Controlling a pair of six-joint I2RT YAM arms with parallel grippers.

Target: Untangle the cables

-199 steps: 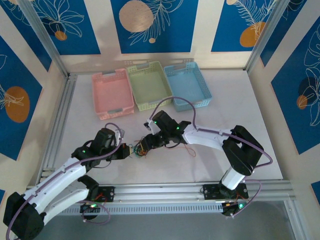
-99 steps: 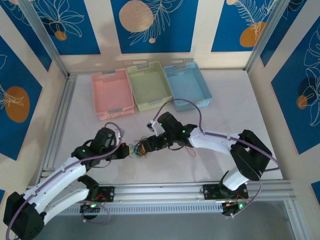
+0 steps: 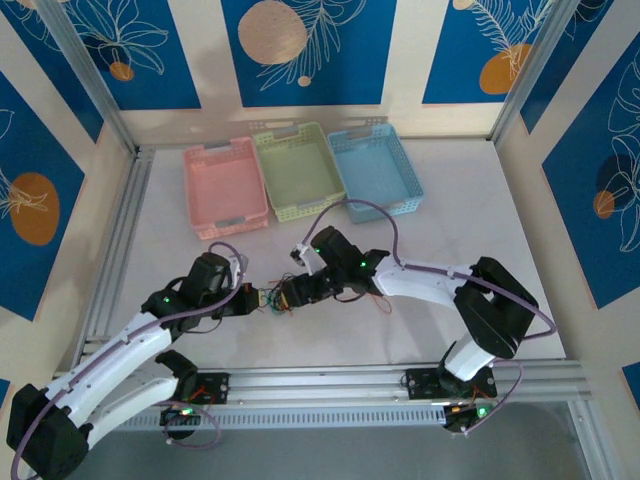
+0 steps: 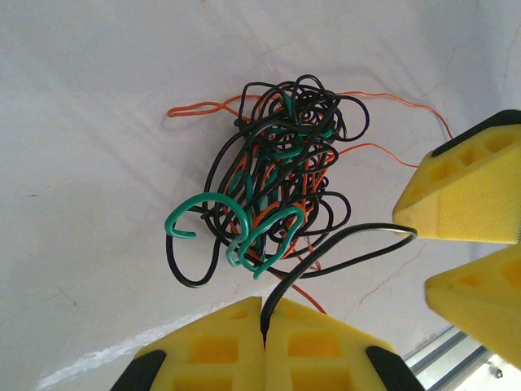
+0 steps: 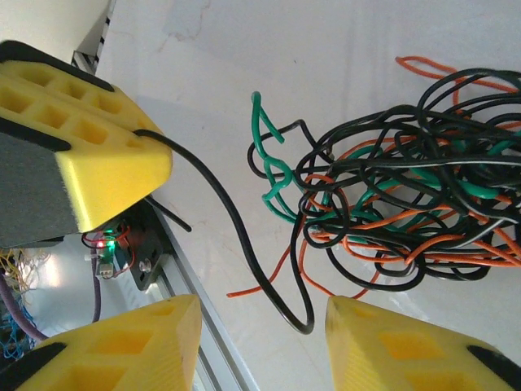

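White desk [image 4: 81,122]; cables [image 4: 277,187], probably light and springy, knotted. My left claw [image 4: 262,319], at six o'clock, pinches one black strand [image 4: 342,240]; my right claw [image 5: 260,350] stands apart. Best hold: loose ends.

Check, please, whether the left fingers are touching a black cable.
Touching. The left wrist view shows the left fingers shut on a black cable, its end pinched in the seam between them.

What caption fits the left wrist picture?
Shut left gripper pinching a thin black wire from the black, orange and green tangle.
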